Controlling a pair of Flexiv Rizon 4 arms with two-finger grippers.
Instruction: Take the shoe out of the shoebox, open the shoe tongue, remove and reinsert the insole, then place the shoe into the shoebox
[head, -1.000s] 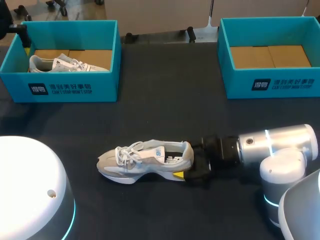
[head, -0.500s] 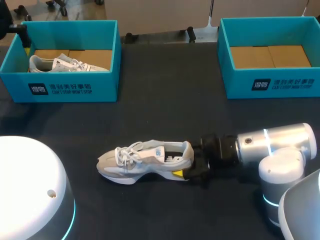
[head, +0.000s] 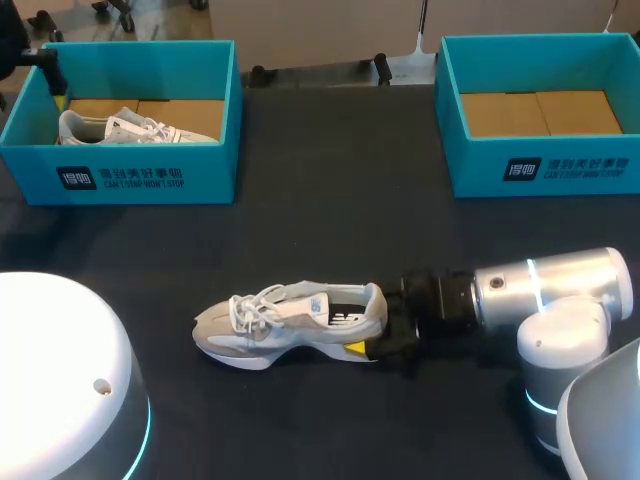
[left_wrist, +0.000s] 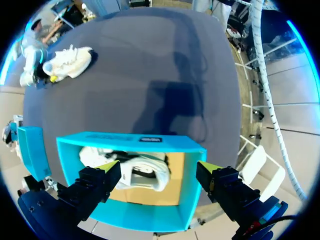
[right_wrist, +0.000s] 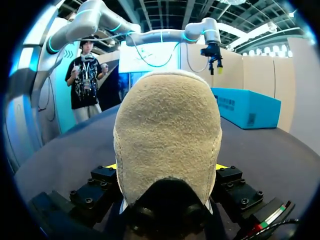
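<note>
The left box (head: 140, 180) stands at the table's (head: 330, 230) far left corner with a second shoe (head: 130, 128) lying in it on brown cardboard. The left claw (left_wrist: 159, 169) hangs released above that box, its fingers spread wide and touching nothing.

The shoe (head: 285, 322) lies out on the table near the front, sole down, toe to the left and heel to the right. Its laces are done up, and I cannot tell whether the tongue is lifted. The right claw (head: 385, 345) lies low along the table and is clenched on the heel from both sides.

The step in hand looks like steadying the shoe for the tongue and insole work. To do it well, hold the heel firmly and keep the sole flat so the shoe cannot swing. The free claw should come in from above the laces and pull the tongue toward the toe.

The right box (head: 545, 170), at the far right, holds only its cardboard floor.
</note>
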